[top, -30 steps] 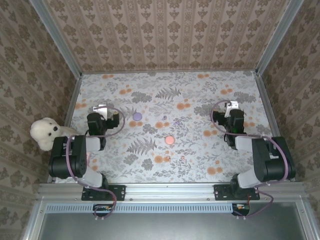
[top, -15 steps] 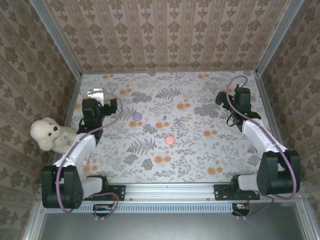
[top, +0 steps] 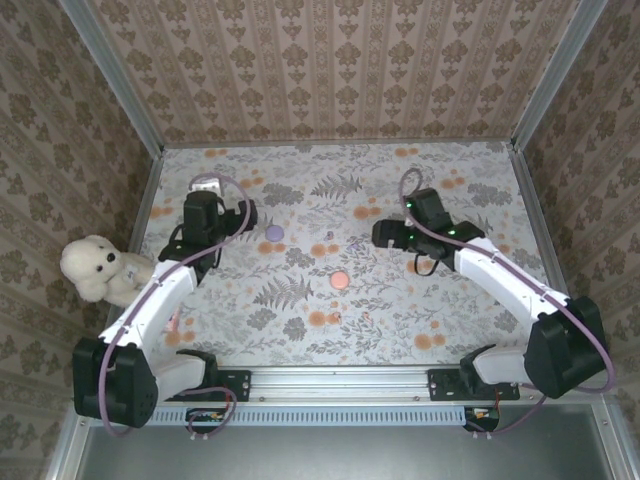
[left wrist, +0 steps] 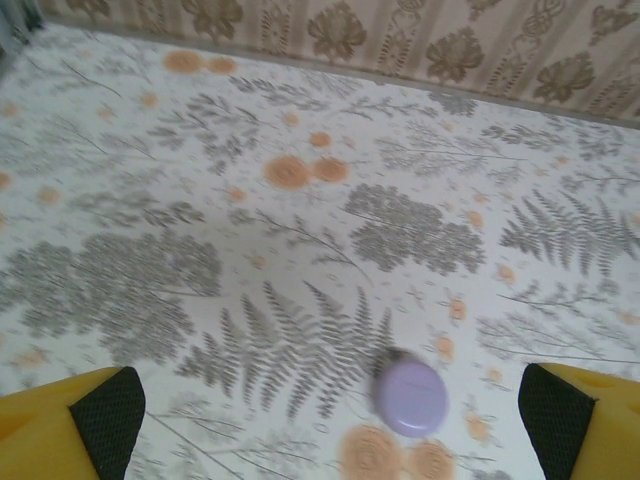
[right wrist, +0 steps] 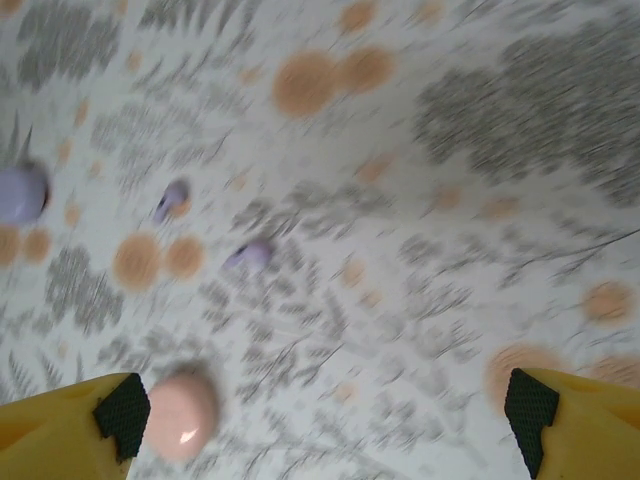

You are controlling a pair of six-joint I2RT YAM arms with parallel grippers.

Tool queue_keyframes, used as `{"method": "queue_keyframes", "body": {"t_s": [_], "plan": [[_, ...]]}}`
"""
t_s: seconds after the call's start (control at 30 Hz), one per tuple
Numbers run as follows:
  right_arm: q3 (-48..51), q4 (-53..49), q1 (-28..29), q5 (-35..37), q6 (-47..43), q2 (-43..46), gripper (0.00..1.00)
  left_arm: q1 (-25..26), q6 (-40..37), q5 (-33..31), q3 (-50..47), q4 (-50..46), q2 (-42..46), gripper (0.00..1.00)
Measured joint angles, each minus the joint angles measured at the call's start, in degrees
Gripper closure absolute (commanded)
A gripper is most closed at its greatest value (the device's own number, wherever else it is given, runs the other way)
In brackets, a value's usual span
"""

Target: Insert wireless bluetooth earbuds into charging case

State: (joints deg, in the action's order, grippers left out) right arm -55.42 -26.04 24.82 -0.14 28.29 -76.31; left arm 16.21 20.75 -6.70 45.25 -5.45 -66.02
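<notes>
A closed round lilac charging case (top: pixel 275 232) lies on the floral table, left of centre; it sits low between my left fingers (left wrist: pixel 410 397). Two small lilac earbuds (top: pixel 329 236) lie loose to its right, blurred in the right wrist view (right wrist: pixel 175 198) (right wrist: pixel 250 253). My left gripper (top: pixel 238 215) hovers just left of the case, open and holding nothing (left wrist: pixel 325 415). My right gripper (top: pixel 385 235) hangs just right of the earbuds, open with nothing between its fingers (right wrist: pixel 325 415).
A round pink case (top: pixel 339 280) lies nearer the front, at the right gripper's left finger (right wrist: pixel 182 415). A white plush toy (top: pixel 92 268) sits at the left wall. Patterned walls enclose the table on three sides.
My right arm has swung from the back right in toward the centre, just right of the earbuds. My left gripper has shifted a little right, toward the lilac case.
</notes>
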Motion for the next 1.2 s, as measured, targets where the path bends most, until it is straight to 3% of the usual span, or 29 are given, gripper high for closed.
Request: {"method": "queue_keyframes", "body": {"t_s": [0.2,0.43,0.8,1.2], "plan": [[-5.33,-6.19,10.34,1.42,4.17,-8.66,0.15,6.03,10.78,-0.28,-2.99,-0.02,-2.62,0.0],[-14.25,-11.8,16.26,1.79,7.15,-21.44,0.19,6.64,21.81,-1.51,-8.04,-1.07,-2.8,0.0],[-21.51,-16.46,20.0,2.19,8.41,-30.42,0.2,3.76,30.51,-2.4,-11.61,-1.4,5.35,0.0],[-24.41,-17.53,21.18,4.39,9.9,-36.22,0.21,1.68,31.61,1.55,-11.72,-2.03,1.4,0.0]]}}
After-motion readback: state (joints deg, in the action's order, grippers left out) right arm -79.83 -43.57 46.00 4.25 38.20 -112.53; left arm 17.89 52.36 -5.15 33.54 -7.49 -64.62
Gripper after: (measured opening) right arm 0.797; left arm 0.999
